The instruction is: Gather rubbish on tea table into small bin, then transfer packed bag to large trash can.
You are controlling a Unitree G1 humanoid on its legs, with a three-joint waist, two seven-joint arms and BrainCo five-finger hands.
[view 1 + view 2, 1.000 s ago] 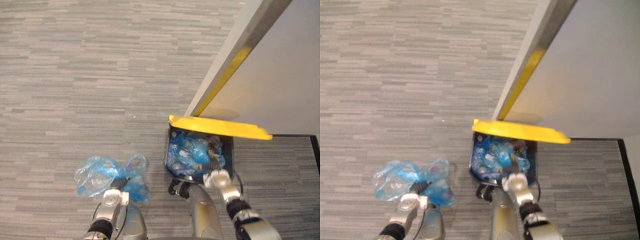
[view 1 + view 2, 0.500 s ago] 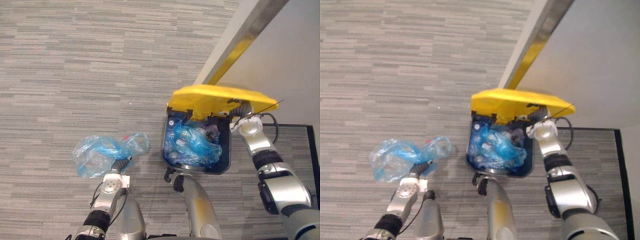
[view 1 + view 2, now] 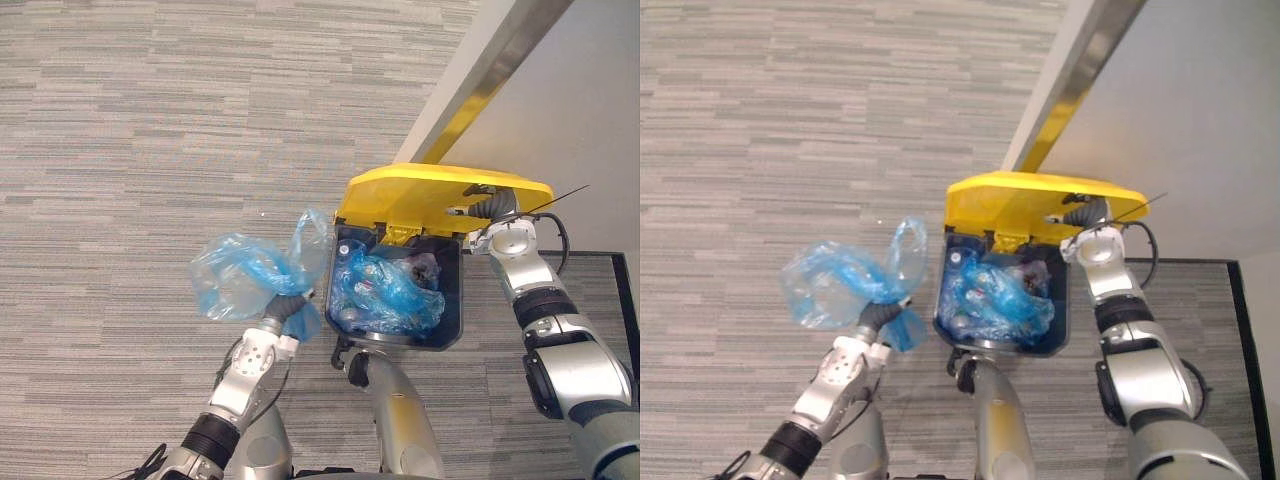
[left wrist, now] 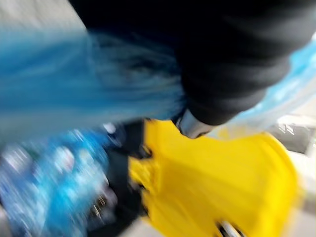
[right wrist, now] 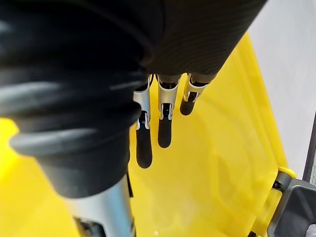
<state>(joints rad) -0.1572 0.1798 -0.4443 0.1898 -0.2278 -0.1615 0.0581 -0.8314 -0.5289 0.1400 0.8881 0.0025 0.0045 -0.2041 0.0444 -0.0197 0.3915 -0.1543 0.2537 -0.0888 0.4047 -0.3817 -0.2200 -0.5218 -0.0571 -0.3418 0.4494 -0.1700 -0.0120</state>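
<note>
While the lid is standing raised, left eye view: the right hand [image 3: 487,207] is propping up the yellow lid [image 3: 420,195] of the large trash can [image 3: 459,300]; if that contact slips, the lid could drop shut.
Packed bag, left eye view: the blue bag [image 3: 240,275] is hanging from the left hand [image 3: 283,308], which is clenching its neck, just beside the can's rim and not yet over the opening.
Risk, right eye view: if the hand lets go too soon, the bag could snag on the rim or land on the carpet [image 3: 760,120].
Obstruction, right eye view: blue rubbish [image 3: 995,295] is already crowding the can; a wall [image 3: 1200,100] is standing close behind the lid.
Left wrist view: blurred blue plastic is trailing past the hand, with the lid beyond.
Right wrist view: straight fingers [image 5: 165,131] are lying spread against the lid and gripping nothing, so a slide looks plausible.
</note>
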